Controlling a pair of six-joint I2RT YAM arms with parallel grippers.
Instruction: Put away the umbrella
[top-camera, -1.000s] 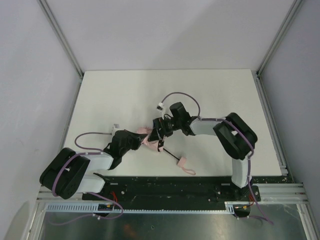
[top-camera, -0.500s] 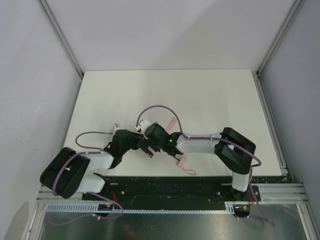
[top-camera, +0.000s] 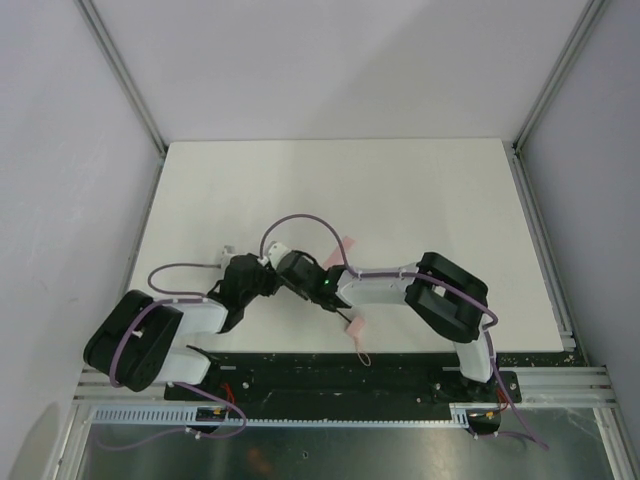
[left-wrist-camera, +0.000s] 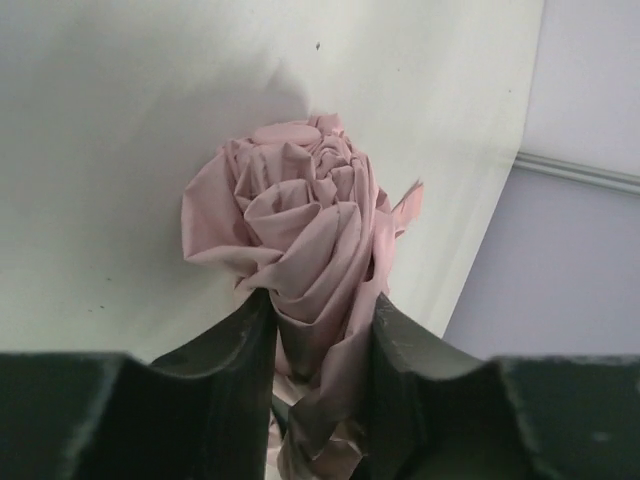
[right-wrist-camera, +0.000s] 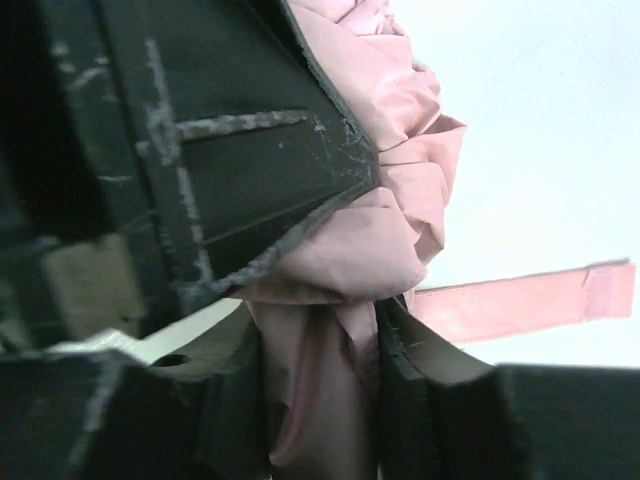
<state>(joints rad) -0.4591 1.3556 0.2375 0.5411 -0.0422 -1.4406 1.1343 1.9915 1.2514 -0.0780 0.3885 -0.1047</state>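
Note:
The umbrella (left-wrist-camera: 300, 215) is a crumpled roll of pale pink fabric. In the left wrist view it fills the narrow gap of my left gripper (left-wrist-camera: 320, 310) and touches both fingers. My right gripper (right-wrist-camera: 320, 335) is closed on the same fabric right beside the left one, whose black body (right-wrist-camera: 200, 130) crowds that view. From above, the two grippers (top-camera: 254, 281) (top-camera: 291, 272) meet over the bundle and hide it. The pink strap (top-camera: 347, 246), thin black shaft (top-camera: 345, 315) and small pink handle (top-camera: 357, 325) stick out past the right arm.
The white table (top-camera: 330, 180) is bounded by grey walls with metal rails (top-camera: 120, 75) at left and right. The black base plate (top-camera: 340, 370) runs along the near edge, close to the umbrella handle. Purple cables (top-camera: 300, 220) loop above both wrists.
My right gripper turned and moved down a little beside the left gripper, and its wide jaws closed on the fabric. The left jaws eased apart a little. The handle shifted slightly left.

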